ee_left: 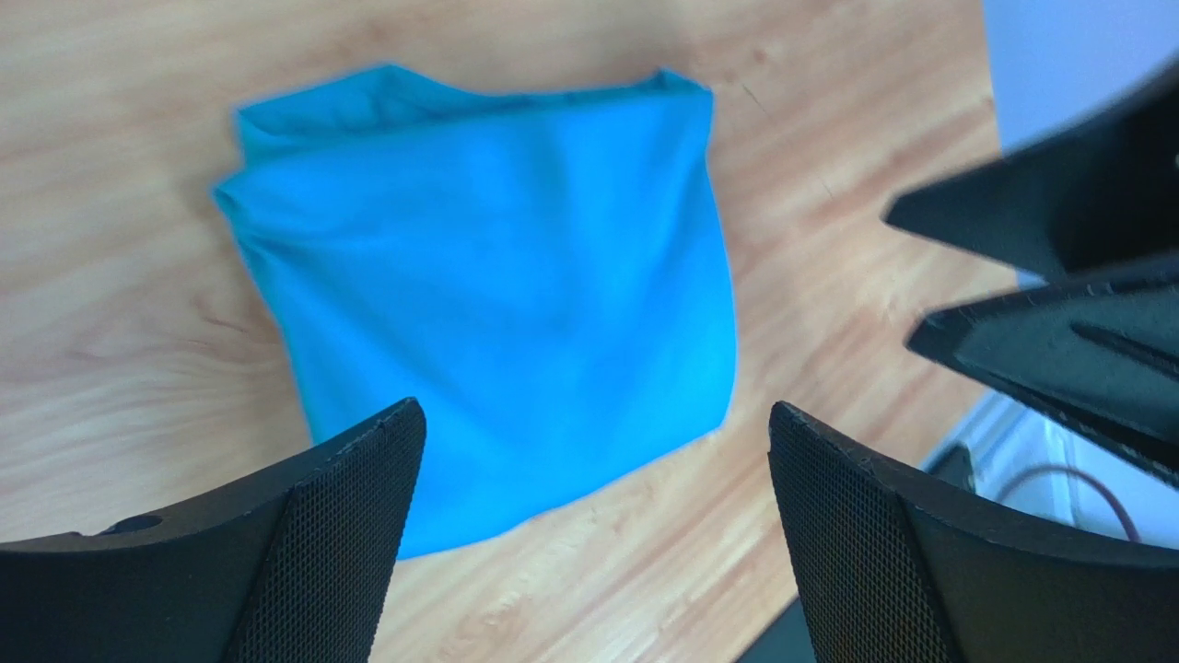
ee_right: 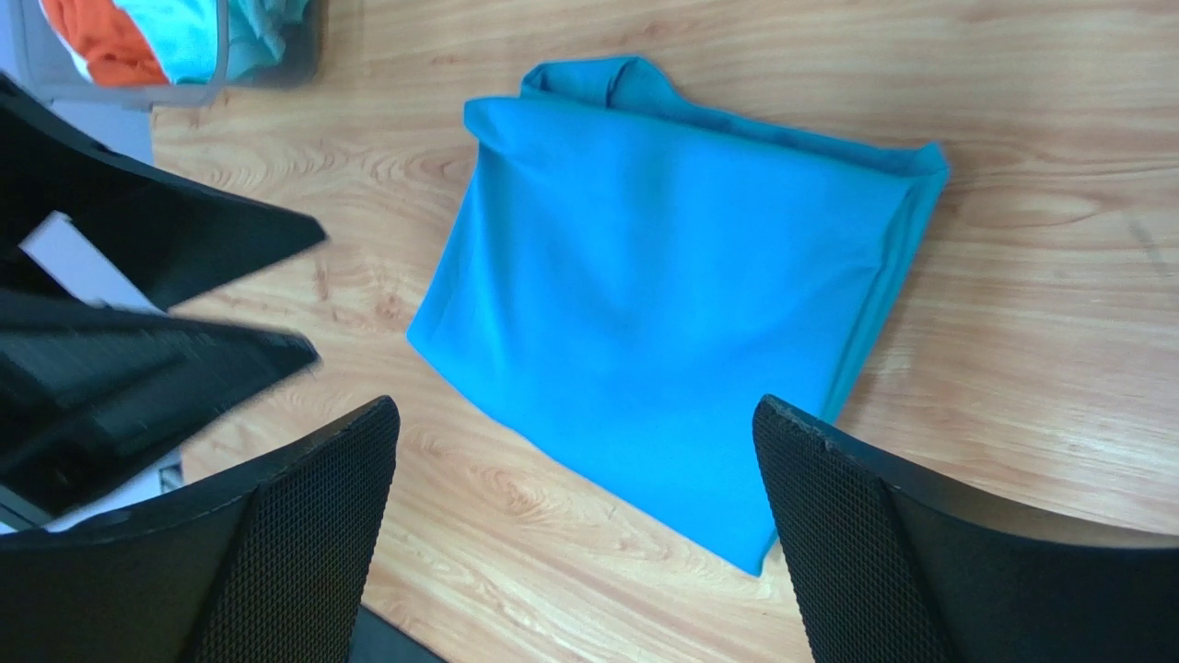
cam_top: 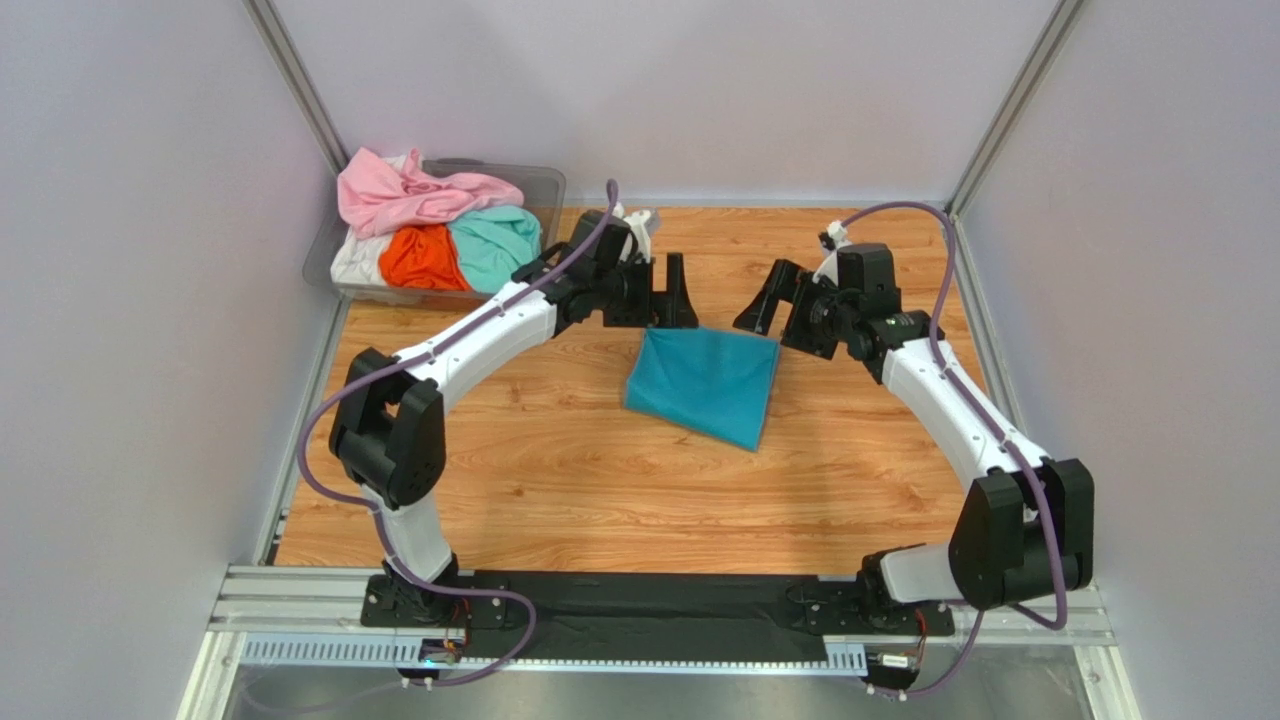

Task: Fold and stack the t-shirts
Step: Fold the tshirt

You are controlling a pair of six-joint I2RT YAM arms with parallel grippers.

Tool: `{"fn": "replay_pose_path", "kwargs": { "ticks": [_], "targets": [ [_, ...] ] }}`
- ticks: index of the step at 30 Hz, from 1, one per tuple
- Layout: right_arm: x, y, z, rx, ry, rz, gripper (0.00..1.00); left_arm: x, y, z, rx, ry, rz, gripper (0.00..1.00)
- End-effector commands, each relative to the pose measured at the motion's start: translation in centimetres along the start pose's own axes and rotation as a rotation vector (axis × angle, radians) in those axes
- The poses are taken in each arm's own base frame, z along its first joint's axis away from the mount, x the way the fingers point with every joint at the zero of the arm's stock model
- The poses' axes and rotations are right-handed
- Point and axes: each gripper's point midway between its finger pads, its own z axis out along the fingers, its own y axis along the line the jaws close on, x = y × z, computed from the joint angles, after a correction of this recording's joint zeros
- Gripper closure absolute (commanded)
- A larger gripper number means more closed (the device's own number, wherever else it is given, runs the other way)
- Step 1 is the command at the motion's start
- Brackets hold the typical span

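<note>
A teal-blue t-shirt (cam_top: 708,386) lies folded into a rough square on the wooden table; it fills the left wrist view (ee_left: 498,290) and the right wrist view (ee_right: 678,304). My left gripper (cam_top: 672,291) is open and empty, hovering just behind the shirt's far left corner. My right gripper (cam_top: 771,297) is open and empty, just behind its far right corner. Pink (cam_top: 409,192), orange (cam_top: 421,258), mint green (cam_top: 499,245) and white (cam_top: 355,264) shirts lie heaped in the tub at the back left.
A clear plastic tub (cam_top: 544,183) stands at the back left corner, also in the right wrist view (ee_right: 270,62). Grey walls close in the table on three sides. A black strip (cam_top: 661,597) runs along the near edge between the arm bases.
</note>
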Motion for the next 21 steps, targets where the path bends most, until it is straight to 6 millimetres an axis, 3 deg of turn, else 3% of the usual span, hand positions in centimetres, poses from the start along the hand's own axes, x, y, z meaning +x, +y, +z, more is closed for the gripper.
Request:
{"fn": "replay_pose_path", "kwargs": {
  "ticks": [1,5,11,16,21],
  "targets": [
    [0.9,1.2,1.3,-0.081,0.05,0.021,0.0,2.9,-2.5,0.6,0.161,0.082,-0.035,0.0],
    [1.0,0.5,3.5,-0.075,0.089,0.033,0.0,5.9,-0.9,1.8,0.152,0.141,-0.061,0.0],
    [0.9,-1.8,8.4,-0.013,0.153,0.056,0.0,10.0,1.5,3.3,0.123,0.227,-0.082,0.0],
    [1.1,-4.1,10.7,0.068,0.163,0.064,0.0,12.6,4.0,4.1,0.05,0.267,-0.103,0.0],
    [2.2,-5.9,12.1,0.112,0.199,0.063,0.0,14.1,5.0,4.8,0.027,0.304,-0.12,0.01]
  ]
}}
